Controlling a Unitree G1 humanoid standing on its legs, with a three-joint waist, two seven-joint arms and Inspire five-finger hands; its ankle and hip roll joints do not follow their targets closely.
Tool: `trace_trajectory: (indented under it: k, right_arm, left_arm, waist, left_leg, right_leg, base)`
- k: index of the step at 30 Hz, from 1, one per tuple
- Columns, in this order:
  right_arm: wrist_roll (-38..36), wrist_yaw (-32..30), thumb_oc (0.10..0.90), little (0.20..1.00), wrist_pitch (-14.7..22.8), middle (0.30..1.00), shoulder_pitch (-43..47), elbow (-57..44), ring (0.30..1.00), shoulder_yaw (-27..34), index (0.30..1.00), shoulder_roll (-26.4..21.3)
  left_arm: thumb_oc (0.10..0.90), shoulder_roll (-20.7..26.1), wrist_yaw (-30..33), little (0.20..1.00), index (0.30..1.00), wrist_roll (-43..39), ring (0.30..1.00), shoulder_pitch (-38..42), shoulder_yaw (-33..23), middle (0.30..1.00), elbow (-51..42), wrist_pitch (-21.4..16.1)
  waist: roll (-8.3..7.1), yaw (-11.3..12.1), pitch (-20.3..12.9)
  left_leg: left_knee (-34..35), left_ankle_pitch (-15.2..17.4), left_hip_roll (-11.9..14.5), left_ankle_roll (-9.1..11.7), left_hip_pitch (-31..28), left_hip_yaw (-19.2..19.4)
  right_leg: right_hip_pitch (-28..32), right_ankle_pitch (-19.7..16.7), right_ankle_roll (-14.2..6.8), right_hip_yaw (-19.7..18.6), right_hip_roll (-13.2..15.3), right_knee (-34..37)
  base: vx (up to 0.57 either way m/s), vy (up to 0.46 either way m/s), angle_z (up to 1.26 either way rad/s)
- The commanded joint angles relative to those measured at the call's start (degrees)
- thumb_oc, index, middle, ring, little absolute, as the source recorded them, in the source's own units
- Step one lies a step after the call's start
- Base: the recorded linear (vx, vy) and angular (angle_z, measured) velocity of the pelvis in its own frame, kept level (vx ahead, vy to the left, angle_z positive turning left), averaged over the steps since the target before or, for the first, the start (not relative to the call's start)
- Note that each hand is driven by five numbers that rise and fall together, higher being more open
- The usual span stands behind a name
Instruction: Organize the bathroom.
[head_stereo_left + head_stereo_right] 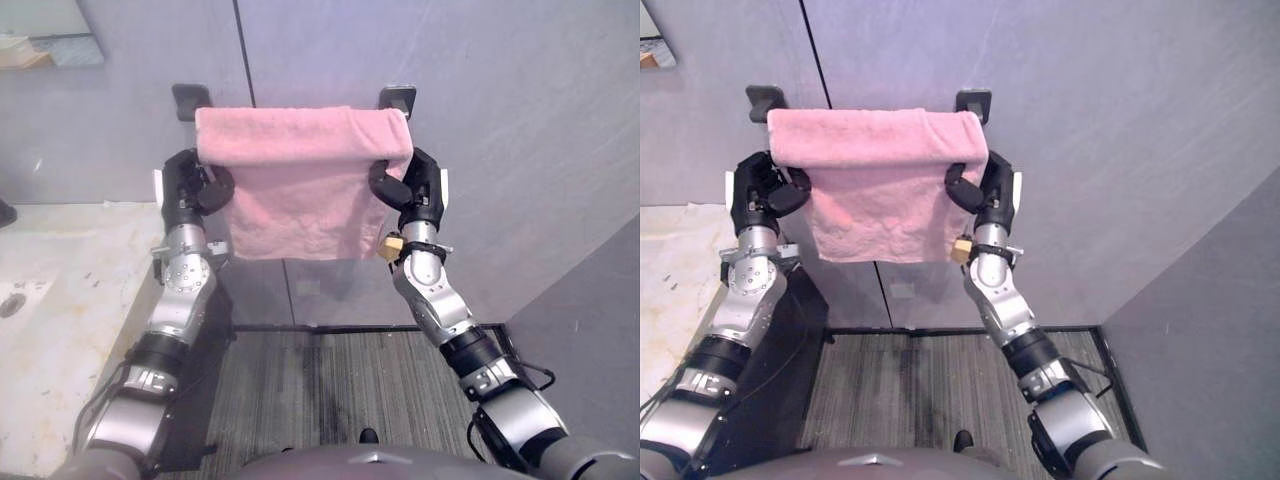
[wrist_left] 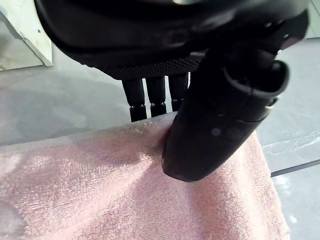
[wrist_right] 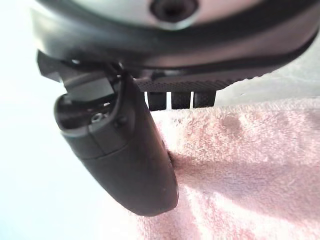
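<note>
Against the grey bathroom wall (image 1: 520, 120), I have both hands up at a pink towel (image 1: 300, 190) draped over a rail whose two dark brackets (image 1: 397, 98) show above its fold. My left hand (image 1: 190, 180) pinches the towel's left edge, thumb (image 2: 210, 130) pressed on the near face and fingers (image 2: 156, 95) tucked behind the cloth; my right hand (image 1: 415, 185) does the same at the right edge, thumb (image 3: 125, 160) in front, fingers (image 3: 180, 99) behind. I judge the twin grip is there to keep the cloth level and spread while it settles over the rail, each hand controlling one side so neither end slips or bunches. The towel is folded over the bar, its front flap hanging lower than the fold, with a slightly ragged, uneven bottom hem and soft terry pile; it looks dry, limp and light. Below it, a striped mat (image 1: 320, 390) covers the floor, and a pale tabletop (image 1: 60, 300) lies to my left
</note>
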State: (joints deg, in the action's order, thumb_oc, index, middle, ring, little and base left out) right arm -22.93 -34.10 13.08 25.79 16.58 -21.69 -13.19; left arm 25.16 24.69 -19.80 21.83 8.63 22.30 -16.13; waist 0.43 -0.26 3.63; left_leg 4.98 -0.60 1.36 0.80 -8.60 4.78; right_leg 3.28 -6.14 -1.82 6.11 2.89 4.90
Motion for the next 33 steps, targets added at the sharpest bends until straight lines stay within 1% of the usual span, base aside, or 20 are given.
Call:
trace_trajectory:
  k: [1, 3, 7, 10, 13, 18, 19, 21, 22, 23, 24, 25, 26, 27, 28, 29, 30, 31, 32, 33]
  right_arm:
    - [2.6, 1.1, 0.8, 0.9, 6.3, 0.9, -0.7, -2.5, 0.9, 5.2, 0.9, -3.4]
    - [3.0, 1.7, 0.8, 0.9, 6.3, 0.9, -1.2, -2.7, 0.9, 5.6, 0.9, -3.8]
    - [4.9, 4.1, 0.8, 0.9, 7.0, 0.9, -4.7, -4.6, 0.9, 6.8, 0.9, -5.2]
    - [5.7, 5.3, 0.8, 0.9, 7.5, 0.9, -7.1, -5.9, 0.9, 7.8, 0.9, -6.0]
    - [7.3, 7.4, 0.8, 0.9, 7.8, 0.9, -11.8, -7.9, 0.9, 10.1, 0.9, -7.4]
    - [8.2, 9.5, 0.8, 0.9, 6.8, 0.9, -18.5, -8.7, 0.9, 12.3, 0.9, -7.5]
    - [8.7, 10.1, 0.8, 0.9, 6.5, 0.9, -20.3, -8.6, 0.9, 12.7, 0.9, -7.4]
    - [9.5, 10.8, 0.8, 0.9, 5.4, 0.9, -21.9, -8.1, 0.9, 13.1, 0.9, -7.0]
    - [9.9, 11.8, 0.8, 0.9, 4.7, 0.9, -23.9, -7.1, 0.9, 13.5, 0.9, -6.5]
    - [10.2, 12.0, 0.8, 0.9, 4.6, 0.9, -24.4, -6.8, 0.9, 13.6, 0.9, -6.4]
    - [9.3, 13.5, 0.8, 0.9, 3.0, 0.9, -26.4, -5.0, 0.9, 13.8, 0.9, -6.1]
    - [9.2, 13.6, 0.8, 0.9, 2.8, 0.9, -26.6, -4.7, 0.9, 13.8, 0.9, -6.1]
    - [10.0, 14.1, 0.8, 0.9, 2.3, 0.9, -28.0, -3.0, 0.9, 13.8, 0.9, -6.1]
    - [9.9, 14.3, 0.8, 0.9, 1.7, 0.9, -28.2, -2.8, 0.9, 13.8, 0.9, -6.1]
    - [8.9, 14.4, 0.8, 0.9, 1.3, 0.9, -29.1, -1.1, 0.9, 13.2, 0.9, -6.0]
    - [8.8, 13.8, 0.8, 0.9, 0.8, 0.9, -29.6, 0.0, 0.9, 12.8, 0.9, -5.7]
    - [9.2, 13.5, 0.8, 0.9, 1.1, 0.9, -30.0, 1.6, 0.9, 12.7, 0.9, -5.5]
    - [9.3, 13.0, 0.8, 0.9, 0.0, 0.9, -30.6, 3.5, 0.9, 12.2, 0.9, -5.4]
    - [9.0, 12.8, 0.8, 0.9, -0.3, 0.9, -30.8, 4.3, 0.9, 11.7, 0.9, -5.3]
    - [7.9, 12.9, 0.8, 0.9, -0.9, 0.9, -31.2, 6.7, 0.9, 10.9, 0.9, -5.0]
  left_arm:
    - [0.8, 4.1, -2.2, 0.9, 0.9, 1.2, 0.9, 4.6, 0.2, 0.9, 1.1, -4.1]
    - [0.8, 4.2, -2.7, 0.9, 0.9, 1.1, 0.9, 4.2, 0.1, 0.9, 1.2, -4.2]
    - [0.8, 4.1, -3.3, 0.9, 0.9, 1.4, 0.9, 2.0, -0.9, 0.9, -0.6, -3.0]
    - [0.8, 4.4, -3.8, 0.9, 0.9, 2.0, 0.9, 0.5, -1.7, 0.9, -1.6, -3.0]
    - [0.8, 4.4, -4.4, 0.9, 0.9, 2.0, 0.9, -3.5, -3.9, 0.9, -4.1, -3.0]
    - [0.8, 2.3, -5.3, 0.9, 0.9, 1.7, 0.9, -10.0, -6.8, 0.9, -7.8, -0.8]
    - [0.8, 1.6, -5.3, 0.9, 0.9, 1.1, 0.9, -12.1, -7.3, 0.9, -8.7, -1.1]
    - [0.8, 0.7, -5.9, 0.9, 0.9, 0.9, 0.9, -13.9, -8.0, 0.9, -9.2, 0.2]
    - [0.8, -0.8, -6.0, 0.9, 0.9, 0.6, 0.9, -16.5, -8.3, 0.9, -10.3, 1.3]
    - [0.8, -1.1, -6.0, 0.9, 0.9, 0.3, 0.9, -17.1, -8.3, 0.9, -10.6, 1.8]
    - [0.8, -2.6, -7.5, 0.9, 0.9, -2.8, 0.9, -20.0, -8.6, 0.9, -10.5, 4.3]
    - [0.8, -2.7, -7.7, 0.9, 0.9, -3.0, 0.9, -20.2, -8.6, 0.9, -10.3, 4.4]
    - [0.8, -3.4, -9.4, 0.9, 0.9, -7.4, 0.9, -21.8, -8.0, 0.9, -8.2, 5.4]
    - [0.8, -3.5, -9.9, 0.9, 0.9, -9.1, 0.9, -22.0, -7.9, 0.9, -7.8, 6.2]
    - [0.8, -4.8, -11.0, 0.9, 0.9, -9.6, 0.9, -22.9, -7.4, 0.9, -4.1, 6.1]
    - [0.8, -5.0, -11.7, 0.9, 0.9, -9.5, 0.9, -23.3, -6.5, 0.9, -1.7, 5.5]
    - [0.8, -5.1, -13.4, 0.9, 0.9, -12.4, 0.9, -23.8, -6.0, 0.9, 0.1, 5.5]
    - [0.8, -6.1, -16.3, 0.9, 0.9, -16.7, 0.9, -24.6, -5.9, 0.9, 2.9, 8.2]
    - [0.8, -6.5, -17.3, 0.9, 0.9, -15.7, 0.9, -25.0, -5.5, 0.9, 4.8, 7.9]
    - [0.8, -6.7, -18.9, 0.9, 0.9, -12.3, 0.9, -25.7, -4.2, 0.9, 8.6, 6.8]
  waist:
    - [0.1, -1.0, -5.1]
    - [0.06, -1.1, -5.1]
    - [-0.04, -1.5, -5.0]
    - [-0.1, -1.7, -5.0]
    - [-0.09, -2.0, -4.7]
    - [-0.15, -2.1, -4.2]
    - [-0.19, -2.1, -4.0]
    - [-0.21, -2.2, -3.9]
    - [-0.25, -2.2, -3.5]
    - [-0.28, -2.2, -3.5]
    - [-0.44, -2.2, -3.1]
    - [-0.45, -2.2, -3.1]
    - [-0.55, -2.3, -2.8]
    - [-0.56, -2.3, -2.7]
    - [-0.55, -2.4, -2.5]
    - [-0.55, -2.4, -2.3]
    - [-0.58, -2.4, -2.1]
    - [-0.53, -2.4, -1.7]
    - [-0.52, -2.4, -1.6]
    - [-0.51, -2.4, -1.3]
  left_leg:
    - [0.0, 0.8, -0.1, -1.0, 0.4, 2.4]
    - [0.0, 0.7, -0.1, -1.0, 0.5, 2.5]
    - [0.0, 0.8, -0.3, -1.3, 0.5, 2.6]
    - [0.0, 0.9, -0.3, -1.4, 0.5, 2.8]
    - [0.0, 1.0, -0.3, -1.5, 0.6, 2.9]
    - [0.0, 1.0, -0.4, -1.7, 0.8, 3.1]
    - [0.0, 1.0, -0.4, -1.7, 0.9, 3.0]
    - [0.0, 1.1, -0.4, -1.8, 0.9, 2.9]
    - [0.0, 1.1, -0.5, -1.9, 1.1, 2.8]
    - [0.0, 1.1, -0.5, -1.9, 1.1, 2.7]
    - [0.0, 1.1, -0.7, -2.0, 1.3, 2.7]
    - [0.0, 1.1, -0.7, -2.0, 1.4, 2.7]
    - [0.0, 1.1, -0.7, -2.0, 1.6, 2.8]
    - [0.0, 1.1, -0.7, -2.0, 1.7, 2.8]
    - [0.0, 1.0, -0.8, -2.0, 1.9, 2.8]
    - [0.0, 0.9, -0.9, -2.0, 2.1, 2.9]
    - [0.0, 0.9, -1.0, -2.1, 2.2, 2.8]
    - [0.0, 1.0, -1.2, -2.2, 2.4, 2.6]
    - [0.0, 1.0, -1.2, -2.3, 2.5, 2.6]
    - [0.0, 1.0, -1.4, -2.5, 2.6, 2.7]
  right_leg:
    - [3.3, 3.6, -1.5, 1.6, 2.1, 0.1]
    - [3.3, 3.6, -1.5, 1.6, 2.1, 0.1]
    - [3.1, 3.5, -1.7, 1.3, 2.1, 0.1]
    - [3.0, 3.5, -1.8, 1.1, 2.1, 0.1]
    - [2.9, 3.4, -2.0, 0.8, 2.1, 0.1]
    - [2.6, 3.2, -2.2, 0.7, 2.2, 0.1]
    - [2.5, 3.2, -2.2, 0.8, 2.2, 0.1]
    - [2.5, 3.1, -2.2, 0.8, 2.2, 0.1]
    - [2.4, 3.0, -2.3, 0.9, 2.2, 0.1]
    - [2.3, 3.0, -2.3, 0.9, 2.2, 0.1]
    - [2.1, 2.7, -2.5, 0.8, 2.3, 0.1]
    - [2.0, 2.6, -2.5, 0.8, 2.3, 0.1]
    - [1.8, 2.4, -2.6, 0.9, 2.3, 0.1]
    - [1.7, 2.3, -2.7, 1.0, 2.3, 0.1]
    - [1.5, 2.1, -2.8, 1.1, 2.3, 0.1]
    - [1.4, 2.0, -2.8, 1.2, 2.4, 0.1]
    - [1.4, 1.9, -2.9, 1.3, 2.4, 0.1]
    - [1.2, 1.8, -3.0, 1.4, 2.5, 0.1]
    - [1.1, 1.8, -3.1, 1.4, 2.5, 0.1]
    - [1.0, 1.7, -3.2, 1.5, 2.6, 0.1]
  base:
    - [-0.04, 0.012, 0.01]
    - [-0.02, 0.007, 0.0]
    - [-0.04, 0.013, -0.02]
    - [-0.01, 0.002, -0.02]
    - [-0.06, 0.013, -0.06]
    - [-0.07, 0.009, -0.05]
    - [-0.08, 0.011, -0.05]
    - [-0.08, 0.013, -0.02]
    - [-0.08, 0.017, 0.0]
    - [-0.14, 0.024, 0.0]
    - [-0.09, 0.015, 0.0]
    - [-0.15, 0.021, 0.0]
    - [-0.09, 0.013, 0.0]
    - [-0.14, 0.02, 0.0]
    - [-0.11, 0.018, 0.0]
    - [-0.13, 0.021, 0.0]
    - [-0.14, 0.029, 0.01]
    - [-0.13, 0.027, 0.0]
    - [-0.16, 0.04, -0.02]
    - [-0.16, 0.047, -0.02]
